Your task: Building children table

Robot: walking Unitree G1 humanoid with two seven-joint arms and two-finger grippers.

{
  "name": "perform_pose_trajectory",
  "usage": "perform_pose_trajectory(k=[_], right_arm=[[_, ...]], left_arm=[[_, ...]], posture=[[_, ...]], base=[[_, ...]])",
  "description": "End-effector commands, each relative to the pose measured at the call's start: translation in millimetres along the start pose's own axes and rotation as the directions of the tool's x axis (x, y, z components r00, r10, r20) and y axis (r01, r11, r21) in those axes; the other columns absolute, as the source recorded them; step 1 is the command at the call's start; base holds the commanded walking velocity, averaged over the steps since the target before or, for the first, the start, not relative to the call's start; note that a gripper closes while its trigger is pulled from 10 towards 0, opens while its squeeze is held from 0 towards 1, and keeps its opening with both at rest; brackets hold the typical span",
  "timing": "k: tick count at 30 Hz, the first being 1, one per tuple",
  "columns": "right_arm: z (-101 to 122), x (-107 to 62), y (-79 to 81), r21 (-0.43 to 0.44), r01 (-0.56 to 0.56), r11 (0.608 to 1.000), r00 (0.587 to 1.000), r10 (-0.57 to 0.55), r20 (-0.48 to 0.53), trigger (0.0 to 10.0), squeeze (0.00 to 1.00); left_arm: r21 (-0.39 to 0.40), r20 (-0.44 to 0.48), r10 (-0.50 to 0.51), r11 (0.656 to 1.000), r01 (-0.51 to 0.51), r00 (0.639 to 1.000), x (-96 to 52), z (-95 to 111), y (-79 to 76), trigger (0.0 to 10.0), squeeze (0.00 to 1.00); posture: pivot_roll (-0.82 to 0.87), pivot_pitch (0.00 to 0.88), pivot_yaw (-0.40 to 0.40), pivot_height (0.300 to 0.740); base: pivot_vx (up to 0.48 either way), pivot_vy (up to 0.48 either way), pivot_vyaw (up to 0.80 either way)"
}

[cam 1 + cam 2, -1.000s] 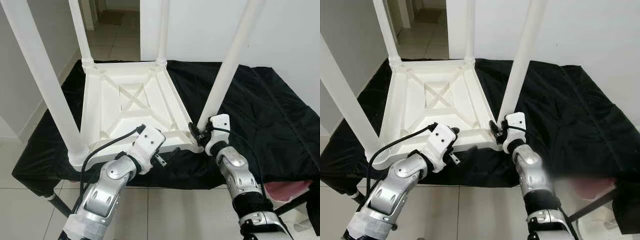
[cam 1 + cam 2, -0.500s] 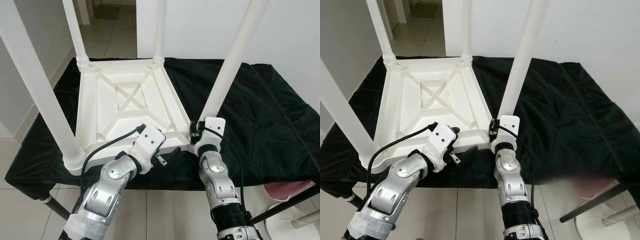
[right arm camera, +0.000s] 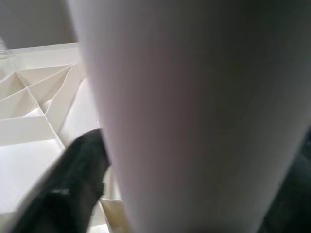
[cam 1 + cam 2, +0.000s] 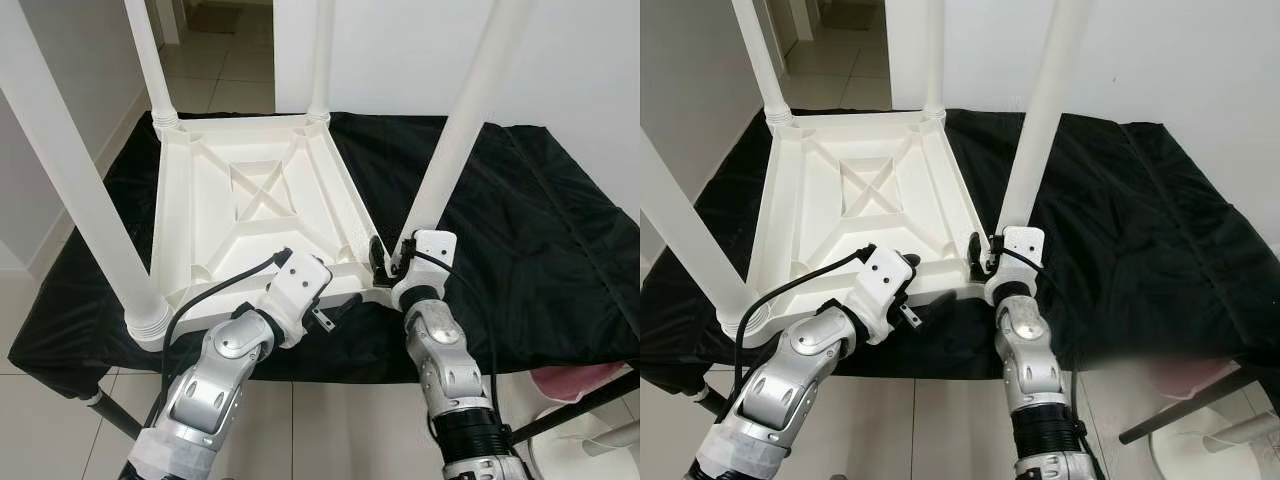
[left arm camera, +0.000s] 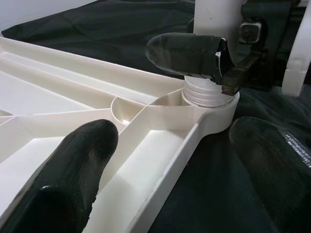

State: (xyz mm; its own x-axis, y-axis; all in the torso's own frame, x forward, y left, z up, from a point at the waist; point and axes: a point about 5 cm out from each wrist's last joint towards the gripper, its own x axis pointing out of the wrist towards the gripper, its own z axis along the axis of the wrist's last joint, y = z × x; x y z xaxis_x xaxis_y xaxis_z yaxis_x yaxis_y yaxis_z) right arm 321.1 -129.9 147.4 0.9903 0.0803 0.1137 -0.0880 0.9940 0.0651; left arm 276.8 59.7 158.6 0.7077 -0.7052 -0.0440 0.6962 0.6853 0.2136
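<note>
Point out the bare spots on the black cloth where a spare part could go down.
The black cloth lies bare to the right of the upturned white table, out to the wall. A narrow strip lies bare along its left edge. The near right corner is crowded: the right end effector is open around the table leg, with the left end effector beside it.

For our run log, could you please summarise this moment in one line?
stage: leg fitting | right gripper: open around near-right leg at its socket | left gripper: open, straddling tabletop rim | black cloth: beneath
</note>
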Motion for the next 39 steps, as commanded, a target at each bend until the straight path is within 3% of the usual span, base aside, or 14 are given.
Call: perform_pose_trajectory(k=[1,3,5,7,8,15,19,27,28,29,32,33,39], right_arm=[[-3,-1.0,-3.6,0.004,-0.044,0.999,0.999,0.044,-0.015,10.0,1.00],[-3,-1.2,-5.7,0.001,-0.069,0.998,0.997,0.069,-0.016,10.0,1.00],[-4,-3.1,-13.1,-0.022,-0.177,0.984,0.984,0.177,-0.024,10.0,0.97],[-4,-3.5,-14.2,-0.028,-0.193,0.981,0.981,0.192,-0.025,10.0,0.97],[-7,-3.5,-20.6,-0.062,-0.264,0.962,0.964,0.261,-0.048,10.0,0.00],[-7,-1.4,-28.5,-0.095,-0.388,0.917,0.921,0.383,-0.071,10.0,0.00],[-5,8.6,-38.8,-0.124,-0.480,0.868,0.876,0.469,-0.107,10.0,0.00],[-5,16.9,-43.0,-0.149,-0.539,0.829,0.841,0.520,-0.146,10.0,0.00],[-5,19.2,-44.1,-0.167,-0.555,0.815,0.831,0.533,-0.159,4.4,0.00],[-5,20.4,-44.7,-0.166,-0.568,0.806,0.822,0.544,-0.169,3.6,0.00],[-6,20.8,-44.9,-0.162,-0.574,0.803,0.818,0.550,-0.172,3.6,0.00],[-6,20.8,-45.2,-0.162,-0.581,0.798,0.812,0.556,-0.175,0.0,0.00],[-12,18.8,-46.9,-0.146,-0.602,0.785,0.797,0.578,-0.177,0.0,0.00]], left_arm=[[-0.009,-0.020,0.051,0.999,-0.051,0.999,-0.2,-5,1.6,10.0,0.00],[-0.009,-0.020,0.051,0.999,-0.051,0.998,-0.1,-5,1.7,10.0,0.00],[-0.008,-0.017,0.051,0.999,-0.051,0.999,0.8,-5,1.6,10.0,0.00],[-0.008,-0.017,0.051,0.999,-0.051,0.999,1.0,-5,1.5,10.0,0.00],[-0.003,-0.016,0.048,0.999,-0.048,0.999,1.2,-5,1.8,10.0,0.00],[0.000,-0.015,0.044,0.999,-0.044,0.999,1.3,-4,3.2,10.0,0.00],[0.004,-0.012,0.032,0.999,-0.032,0.999,3.4,-3,2.0,10.0,0.00],[0.009,-0.008,0.023,1.000,-0.023,1.000,4.6,-2,1.3,10.0,0.00],[0.011,-0.007,0.022,1.000,-0.022,1.000,4.8,-2,1.6,10.0,0.00],[0.012,-0.006,0.023,1.000,-0.023,1.000,4.8,-1,1.9,10.0,0.00],[0.012,-0.006,0.024,1.000,-0.023,1.000,4.7,-1,2.1,10.0,0.00],[0.012,-0.006,0.024,1.000,-0.024,1.000,4.4,-1,2.1,10.0,0.00],[0.013,-0.009,0.025,1.000,-0.025,1.000,2.3,-2,1.1,10.0,0.00]], posture=[[0.00,0.041,-0.046,0.740],[0.00,0.041,-0.046,0.740],[0.00,0.035,-0.046,0.740],[0.00,0.035,-0.046,0.740],[0.00,0.032,-0.045,0.740],[0.00,0.024,-0.042,0.740],[-0.01,0.015,-0.034,0.740],[0.00,0.009,-0.033,0.740],[0.00,0.009,-0.033,0.740],[0.00,0.006,-0.036,0.740],[0.00,0.006,-0.036,0.740],[0.01,0.008,-0.038,0.740],[0.01,0.008,-0.038,0.740]], base=[[0.000,0.000,0.00],[0.000,0.000,0.00],[0.000,0.000,0.00],[0.000,0.000,0.00],[0.000,0.000,0.00],[0.000,0.000,0.00],[0.000,0.000,0.00],[0.000,0.000,0.00],[0.000,0.000,0.00],[0.000,0.000,0.00],[0.000,0.000,0.00],[0.000,0.000,0.00],[0.000,0.000,0.00]])
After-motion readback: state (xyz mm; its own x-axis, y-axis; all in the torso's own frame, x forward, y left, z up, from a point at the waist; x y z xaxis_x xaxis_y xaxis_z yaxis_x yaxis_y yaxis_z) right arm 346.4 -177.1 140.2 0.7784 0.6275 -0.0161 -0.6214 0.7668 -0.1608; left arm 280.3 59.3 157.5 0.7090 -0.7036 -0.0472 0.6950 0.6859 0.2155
